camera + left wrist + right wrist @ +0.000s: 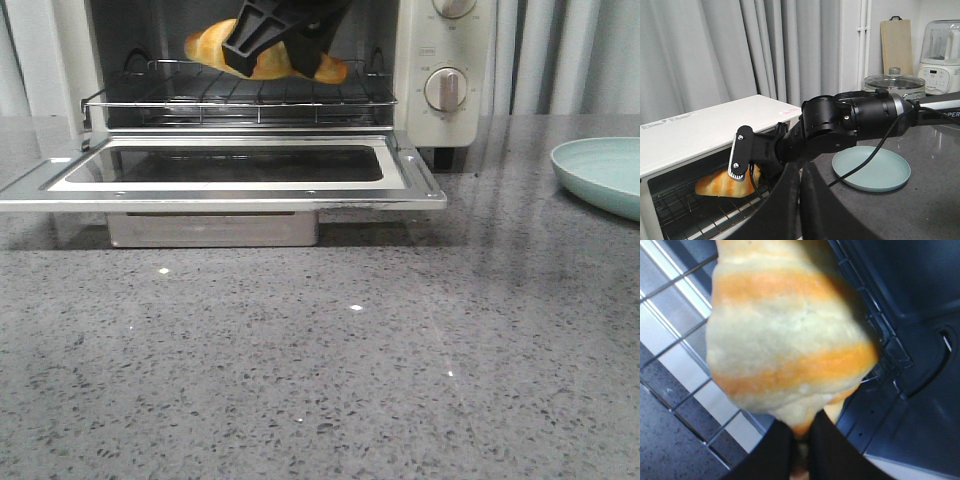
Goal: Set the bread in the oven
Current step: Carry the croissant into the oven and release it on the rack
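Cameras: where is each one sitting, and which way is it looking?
Front view: low over the table, facing the open oven; right gripper shows.
Left wrist view: on the left arm, beside the oven, looking across at the right arm.
Right wrist view: on the right arm, looking straight at the bread.
All three share the bread.

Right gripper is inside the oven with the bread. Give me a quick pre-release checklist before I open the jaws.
1. Drop-down glass door of the cream-white toaster oven fully open: ok.
2. Striped golden-orange croissant-shaped bread held in the right gripper: ok.
3. Bread over the wire rack, inside the cavity: ok.
4. Bread resting on the rack: cannot tell; the front view suggests a small gap.
5. Left gripper outside the oven: ok.
6. Pale teal round plate away from the door: ok.
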`<state>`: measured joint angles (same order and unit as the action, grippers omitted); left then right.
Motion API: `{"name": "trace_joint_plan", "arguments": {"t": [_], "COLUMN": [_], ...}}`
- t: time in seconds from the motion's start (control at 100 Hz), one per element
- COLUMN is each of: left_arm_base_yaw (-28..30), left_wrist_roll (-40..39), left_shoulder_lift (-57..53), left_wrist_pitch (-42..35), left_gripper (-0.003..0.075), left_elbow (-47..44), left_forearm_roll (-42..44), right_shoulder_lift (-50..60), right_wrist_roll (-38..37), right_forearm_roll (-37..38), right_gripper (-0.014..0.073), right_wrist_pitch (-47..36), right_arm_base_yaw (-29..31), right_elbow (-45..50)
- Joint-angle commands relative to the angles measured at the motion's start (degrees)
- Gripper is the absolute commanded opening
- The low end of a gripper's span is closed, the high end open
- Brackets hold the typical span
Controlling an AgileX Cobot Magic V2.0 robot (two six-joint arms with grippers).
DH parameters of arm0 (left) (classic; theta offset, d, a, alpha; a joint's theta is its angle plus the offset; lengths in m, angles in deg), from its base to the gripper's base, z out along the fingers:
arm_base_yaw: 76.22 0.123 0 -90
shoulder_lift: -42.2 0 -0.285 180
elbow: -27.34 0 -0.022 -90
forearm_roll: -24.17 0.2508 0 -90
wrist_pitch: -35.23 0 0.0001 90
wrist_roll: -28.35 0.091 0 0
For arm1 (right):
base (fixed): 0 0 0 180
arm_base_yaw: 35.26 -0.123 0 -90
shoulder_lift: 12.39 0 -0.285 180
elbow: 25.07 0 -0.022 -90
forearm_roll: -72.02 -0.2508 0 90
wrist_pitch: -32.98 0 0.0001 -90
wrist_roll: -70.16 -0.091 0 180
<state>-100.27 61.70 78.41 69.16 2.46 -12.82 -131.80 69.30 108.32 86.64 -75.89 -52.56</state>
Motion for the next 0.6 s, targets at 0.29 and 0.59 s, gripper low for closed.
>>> {"name": "trace_joint_plan", "arguments": {"t": [0.29, 0.59], "left_arm_base_yaw": [0.2, 0.2], "left_wrist_roll": [-0.5, -0.5], "left_shoulder_lift": [0.2, 0.2], "left_wrist_pitch": [-3.2, -3.2], "left_gripper": [-0.0021, -0.0021], "left_elbow": [1.6, 1.6], "left_forearm_roll": [-1.9, -1.9], "right_shoulder_lift": [3.0, 4.0], "right_wrist_roll": [-3.0, -3.7], "right_forearm_roll": [2.3, 2.2], "right_gripper": [0.0435, 0.0549], "right_wrist_pitch": [-3.3, -0.7], "right_arm_base_yaw": [0.3, -0.1], "right_elbow": [-1.9, -2.0]}}
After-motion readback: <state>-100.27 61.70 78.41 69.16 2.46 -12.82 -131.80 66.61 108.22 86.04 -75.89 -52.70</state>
